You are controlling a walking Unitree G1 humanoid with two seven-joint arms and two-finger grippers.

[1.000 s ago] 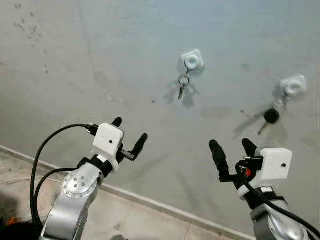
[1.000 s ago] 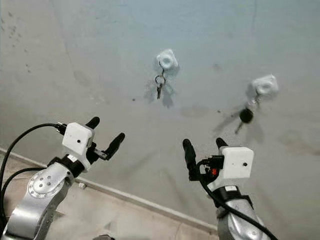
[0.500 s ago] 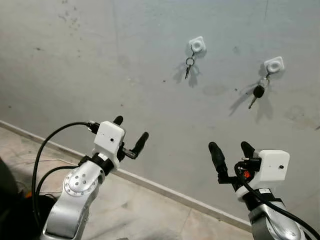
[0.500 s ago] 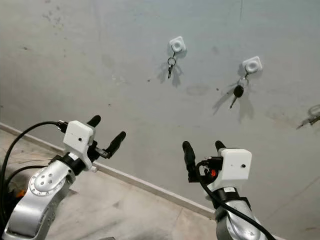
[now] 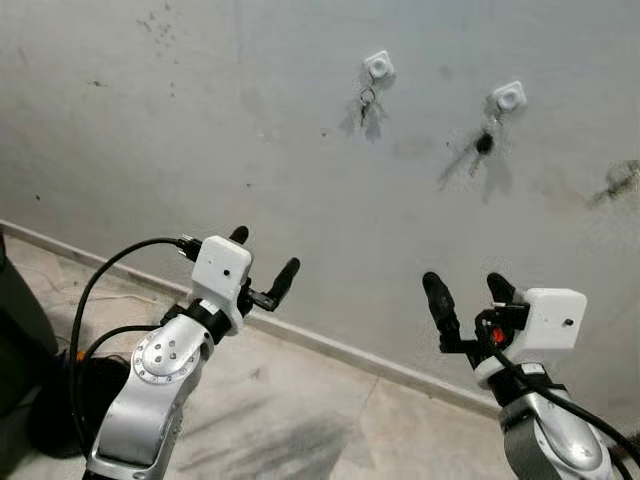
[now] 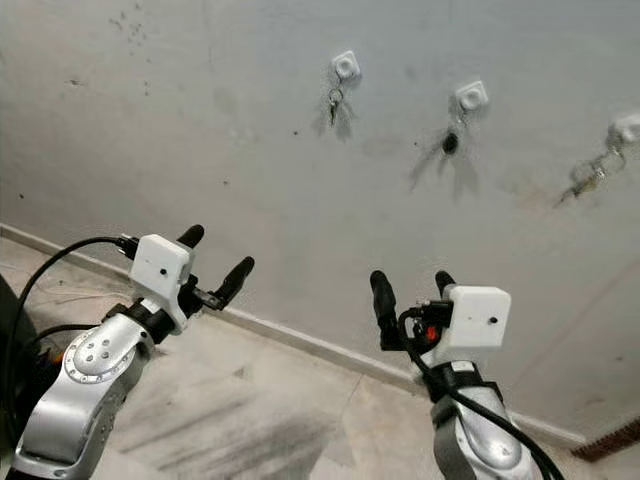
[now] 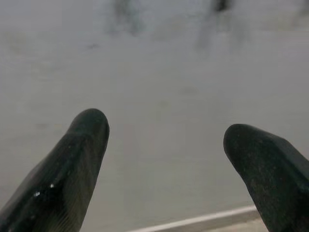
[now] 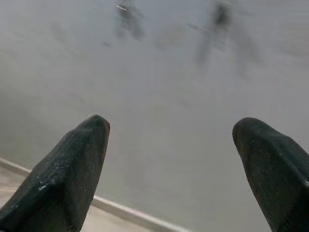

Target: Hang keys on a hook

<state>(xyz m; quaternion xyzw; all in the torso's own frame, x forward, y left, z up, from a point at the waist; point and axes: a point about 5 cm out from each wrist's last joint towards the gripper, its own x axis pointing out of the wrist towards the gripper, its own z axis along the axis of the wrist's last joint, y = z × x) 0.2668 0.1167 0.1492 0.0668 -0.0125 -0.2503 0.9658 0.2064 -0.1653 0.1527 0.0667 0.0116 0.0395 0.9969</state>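
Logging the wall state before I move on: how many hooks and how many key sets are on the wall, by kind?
White hooks: 3, left hook, middle hook, right hook
Key sets hanging: 3, left keys, middle key with a black head, right keys
Total: 6

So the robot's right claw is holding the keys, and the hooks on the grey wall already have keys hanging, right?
Not quite. The right claw is open and holds nothing, as the right wrist view shows. The rest is right: the small white square hooks on the grey wall already have metal keys hanging from them.
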